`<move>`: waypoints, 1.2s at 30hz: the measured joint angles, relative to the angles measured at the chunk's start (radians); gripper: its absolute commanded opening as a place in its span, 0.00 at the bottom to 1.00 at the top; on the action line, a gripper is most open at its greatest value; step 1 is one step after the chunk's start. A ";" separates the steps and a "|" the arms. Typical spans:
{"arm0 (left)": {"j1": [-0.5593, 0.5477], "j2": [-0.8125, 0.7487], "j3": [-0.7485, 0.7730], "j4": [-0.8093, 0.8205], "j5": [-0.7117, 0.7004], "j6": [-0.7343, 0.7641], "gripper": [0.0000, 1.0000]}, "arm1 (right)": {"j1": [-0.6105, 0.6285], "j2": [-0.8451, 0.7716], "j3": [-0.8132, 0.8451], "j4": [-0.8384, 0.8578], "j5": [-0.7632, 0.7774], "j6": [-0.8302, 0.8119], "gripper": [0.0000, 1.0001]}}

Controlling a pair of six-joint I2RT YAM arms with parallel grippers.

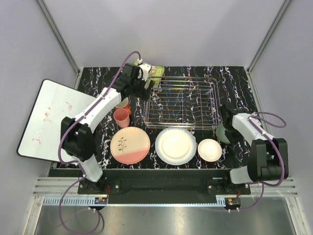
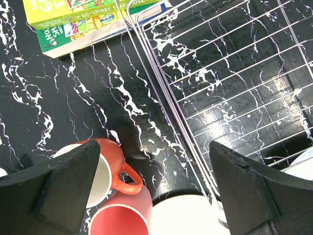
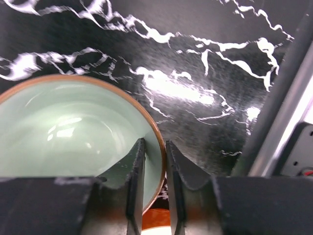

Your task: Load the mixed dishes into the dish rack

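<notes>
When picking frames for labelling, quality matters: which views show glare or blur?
Top external: evenly lit, sharp. Left wrist: sharp, faint sheen on the table under the dish rack. Right wrist: strong glare on the table, highlights inside the pale green bowl, image slightly soft.

Green book (image 2: 88, 24) reads "65-STOREY"

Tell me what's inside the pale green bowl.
The pale green bowl shows only glaze and one finger of the right pincer, which straddles its rim. The pincer's body hides the bowl's near part.
</notes>
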 measured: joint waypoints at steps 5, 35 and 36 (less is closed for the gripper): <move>0.000 -0.005 -0.006 0.001 0.000 -0.001 0.99 | -0.025 -0.001 0.017 0.026 0.002 -0.011 0.13; 0.005 -0.027 -0.023 -0.001 0.001 -0.002 0.99 | -0.058 -0.277 0.100 -0.010 0.109 -0.170 0.67; 0.005 -0.031 -0.023 -0.001 0.001 -0.002 0.99 | -0.058 -0.272 0.067 -0.012 0.077 -0.168 0.70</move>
